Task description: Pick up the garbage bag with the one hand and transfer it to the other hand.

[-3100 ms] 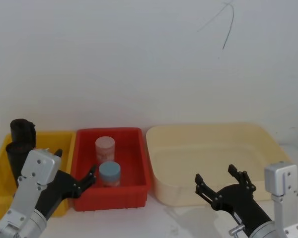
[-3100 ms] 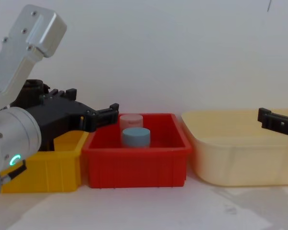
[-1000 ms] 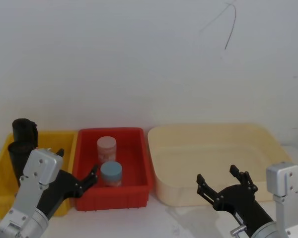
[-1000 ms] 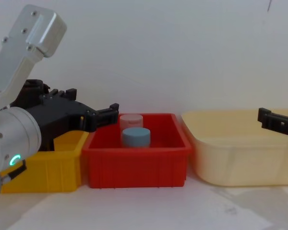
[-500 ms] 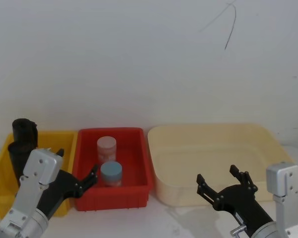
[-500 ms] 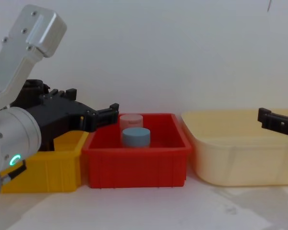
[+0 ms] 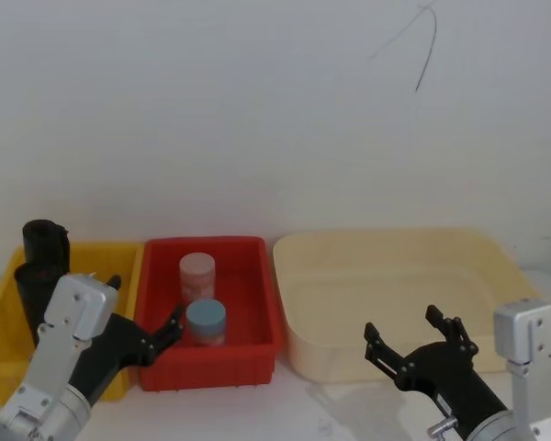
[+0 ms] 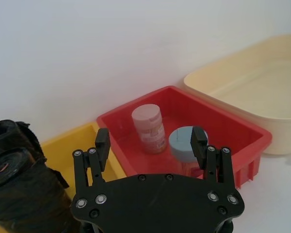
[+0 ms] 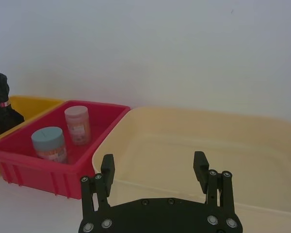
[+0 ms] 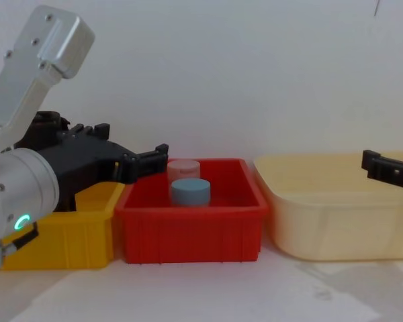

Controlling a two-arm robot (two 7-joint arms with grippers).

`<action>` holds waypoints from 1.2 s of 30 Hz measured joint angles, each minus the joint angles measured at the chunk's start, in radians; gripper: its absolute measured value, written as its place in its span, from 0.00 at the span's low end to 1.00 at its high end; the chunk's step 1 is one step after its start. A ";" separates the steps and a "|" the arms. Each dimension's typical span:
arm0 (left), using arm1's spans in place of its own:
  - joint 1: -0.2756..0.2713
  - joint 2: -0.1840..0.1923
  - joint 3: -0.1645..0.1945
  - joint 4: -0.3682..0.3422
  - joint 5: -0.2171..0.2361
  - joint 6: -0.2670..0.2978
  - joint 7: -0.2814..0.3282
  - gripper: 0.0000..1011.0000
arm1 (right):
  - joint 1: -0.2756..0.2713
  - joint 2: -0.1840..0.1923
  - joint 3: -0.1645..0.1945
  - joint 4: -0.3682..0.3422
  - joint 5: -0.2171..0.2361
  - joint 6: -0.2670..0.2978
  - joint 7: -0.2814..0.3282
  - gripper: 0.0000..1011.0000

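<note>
The garbage bag [image 7: 29, 294], a black roll with a small red mark at its top end, stands upright in the yellow bin [image 7: 101, 248] at the far left of the table, and nothing grips it. Just behind it, touching or nearly so, stands a second black roll [image 7: 44, 241] whose top reaches higher. The left gripper [image 8: 151, 141] hovers near the front of that bin, just right of the bag and apart from it. Its fingers are spread wide and empty, pointing toward the red bin [image 7: 257, 248] next door on the right. In the chest view a green light glows on that arm. The red bin sits beside the yellow one and holds two jars: a pink-lidded jar [image 7: 196, 271] farther back and a blue-lidded jar [image 7: 205, 317] nearer. To the right of the red bin lies a wide cream tub [image 7: 496, 253]. The right gripper [image 7: 401, 323] hangs at the near right, in front of the tub's near wall and well apart from the bag, its fingers likewise parted and holding nothing. All three containers rest on a white table [image 7: 331, 404] against a pale wall.
</note>
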 joint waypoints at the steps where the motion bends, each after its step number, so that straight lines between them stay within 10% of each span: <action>1: -0.001 0.001 0.000 0.000 -0.002 0.002 -0.004 0.99 | -0.001 0.001 0.001 -0.004 0.000 0.003 0.000 0.99; 21: -0.065 0.053 -0.066 -0.181 -0.100 0.218 -0.116 0.99 | 0.067 0.002 -0.017 -0.163 0.007 0.183 0.025 0.99; 36: 0.092 0.090 -0.195 -0.397 -0.120 0.380 -0.014 0.99 | 0.211 -0.043 -0.101 -0.096 -0.028 0.298 0.046 0.99</action>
